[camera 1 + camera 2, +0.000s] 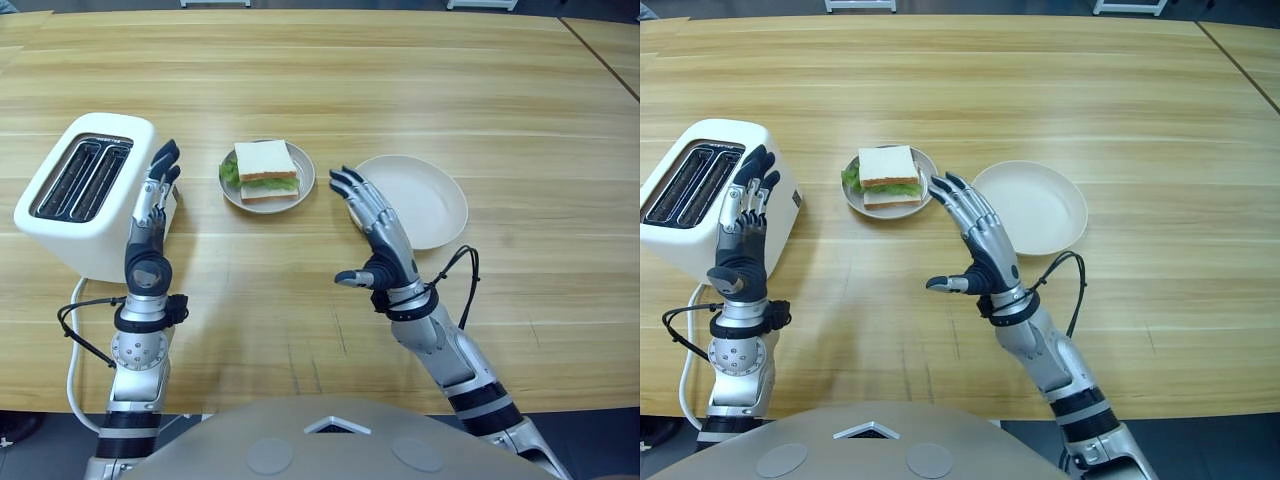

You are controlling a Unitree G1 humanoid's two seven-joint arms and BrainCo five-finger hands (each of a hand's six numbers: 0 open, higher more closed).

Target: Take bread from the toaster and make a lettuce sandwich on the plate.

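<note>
Two slices [264, 158] w/ lettuce [231, 172] btw sat stacked as a sandwich [268, 182] on the plate [308, 186]; toaster [85, 200] slots looked empty, so task prob. done, next: pull hands clear. Left hand [150, 215] by toaster, right hand [380, 235] beside plate, fingers [356, 195] wide, holding nothing. Left eye view gave a gap btw right hand & plate; right eye view put fingertips [939, 184] at rim.

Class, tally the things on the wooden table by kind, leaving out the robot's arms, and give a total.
Toaster: 1
Plates: 2, the small plate under the sandwich and the bare cream plate
Lettuce sandwich: 1
Total: 4
</note>
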